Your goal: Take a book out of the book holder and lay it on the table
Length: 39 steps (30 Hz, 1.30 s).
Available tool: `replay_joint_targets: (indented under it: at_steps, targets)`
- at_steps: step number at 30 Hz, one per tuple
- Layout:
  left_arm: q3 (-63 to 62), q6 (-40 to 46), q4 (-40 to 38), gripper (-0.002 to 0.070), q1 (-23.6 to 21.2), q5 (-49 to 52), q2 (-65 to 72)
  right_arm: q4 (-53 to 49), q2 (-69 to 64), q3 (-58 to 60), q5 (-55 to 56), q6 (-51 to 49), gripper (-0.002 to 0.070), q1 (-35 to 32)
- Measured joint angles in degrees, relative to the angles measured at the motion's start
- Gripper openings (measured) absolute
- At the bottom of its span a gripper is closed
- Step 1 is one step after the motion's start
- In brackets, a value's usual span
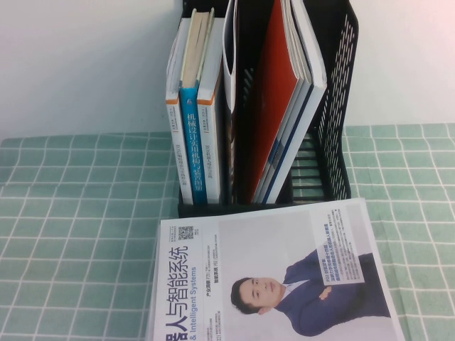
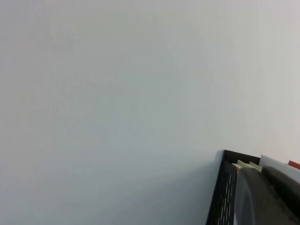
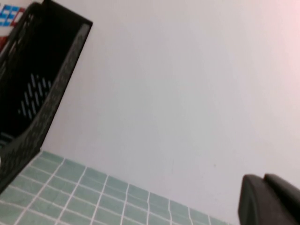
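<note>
Book holder (image 3: 33,89) well apart from closed right gripper (image 3: 269,199).

The high view looks down from a raised spot on the robot's own side, facing the white wall (image 1: 85,64), with the book holder (image 1: 334,106) upright at centre and the table (image 1: 71,234) spreading below it; neither arm enters this view. The left wrist view faces mostly bare wall, close beside the holder's perforated side (only its upper corner shows), with the left gripper (image 2: 267,197) at the frame's edge. The right wrist view looks up low from the cloth, near the holder's other side; the right gripper (image 3: 269,201) is partly visible. All three share the holder and wall.
</note>
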State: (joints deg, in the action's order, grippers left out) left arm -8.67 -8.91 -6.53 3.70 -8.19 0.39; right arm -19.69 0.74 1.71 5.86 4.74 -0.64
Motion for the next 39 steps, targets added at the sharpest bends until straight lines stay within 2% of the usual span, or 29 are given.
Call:
replay_joint_targets:
  at_steps: [5, 11, 14, 17, 21, 25, 28, 33, 39]
  targets:
    - [-1.8, -2.3, 0.2, -0.0001, 0.0, 3.1, 2.1, 0.0, 0.0, 0.0, 5.5, -0.7, -0.0002, 0.0]
    - [-13.7, -3.6, -0.2, -0.0001, 0.0, 17.5, 10.7, 2.4, 0.0, 0.0, 16.3, -5.5, -0.0002, 0.0]
    - [-22.2, -0.5, -3.7, -0.0001, 0.0, 26.4, 17.2, 6.1, 0.0, -2.7, 12.1, -7.0, -0.0002, 0.0]
    - [-30.6, 7.1, -10.7, -0.0001, 0.0, 34.5, 25.2, 8.4, 0.0, -8.8, 0.6, -8.1, -0.0002, 0.0]
    - [-39.7, 20.5, -25.7, -0.0001, 0.0, 41.8, 35.7, 9.6, -3.2, -17.1, -9.6, -8.9, -0.0002, 0.0]
    - [-45.1, 37.0, -43.5, -0.0001, 0.0, 43.2, 46.0, 9.7, -10.9, -22.1, -10.9, -7.7, -0.0002, 0.0]
    - [-48.1, 43.8, -49.9, -0.0001, 0.5, 42.7, 53.5, 9.8, -17.5, -22.8, -7.4, -6.6, -0.0002, 0.0]
    - [-52.6, 46.6, -49.2, -0.0001, 7.2, 36.8, 63.0, 5.0, -29.1, -22.8, 2.4, -11.5, -0.0002, 2.1]
    - [-56.4, 44.0, -44.0, -0.0001, 20.7, 25.2, 70.7, -16.2, -42.8, -24.1, 20.5, -30.6, -0.0002, 5.6]
